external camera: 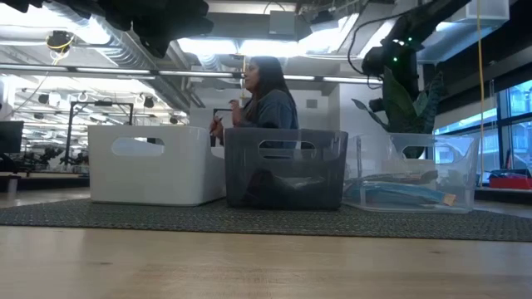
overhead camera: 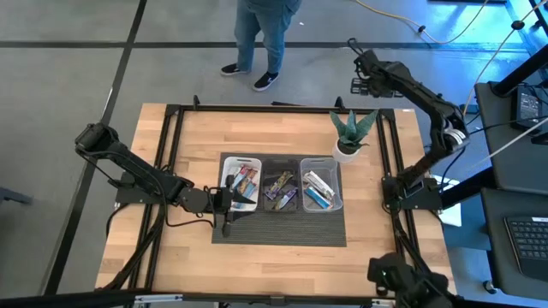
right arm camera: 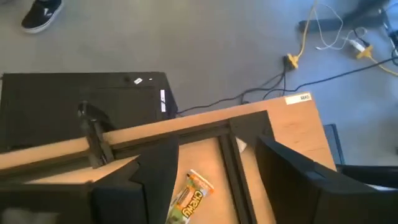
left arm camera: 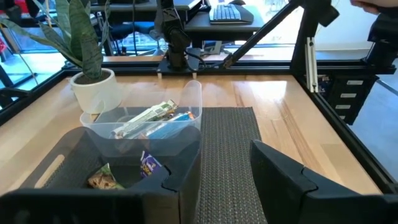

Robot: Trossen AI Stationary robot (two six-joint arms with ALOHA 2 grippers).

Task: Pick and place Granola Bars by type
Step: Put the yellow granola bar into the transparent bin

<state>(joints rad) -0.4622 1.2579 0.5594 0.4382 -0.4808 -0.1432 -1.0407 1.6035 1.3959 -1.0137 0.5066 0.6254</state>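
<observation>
table (overhead camera: 171, 257) carries three trays side by side on a mat, likely one per bar type | granola bars (overhead camera: 242, 185) lie sorted in all three | left gripper (overhead camera: 224, 200) hovers at white tray, fingers apart, empty | right gripper (right arm camera: 208, 180) moving off the far right corner, open; only its wrist view shows a stray bar (right arm camera: 189, 198) there

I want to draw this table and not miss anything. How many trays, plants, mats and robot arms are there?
Trays: 3 (white tray, black tray, clear tray)
Potted plant: 1
Mat: 1
Robot arms: 3 (left arm, right arm, third arm at the near right corner)
Total: 8
</observation>
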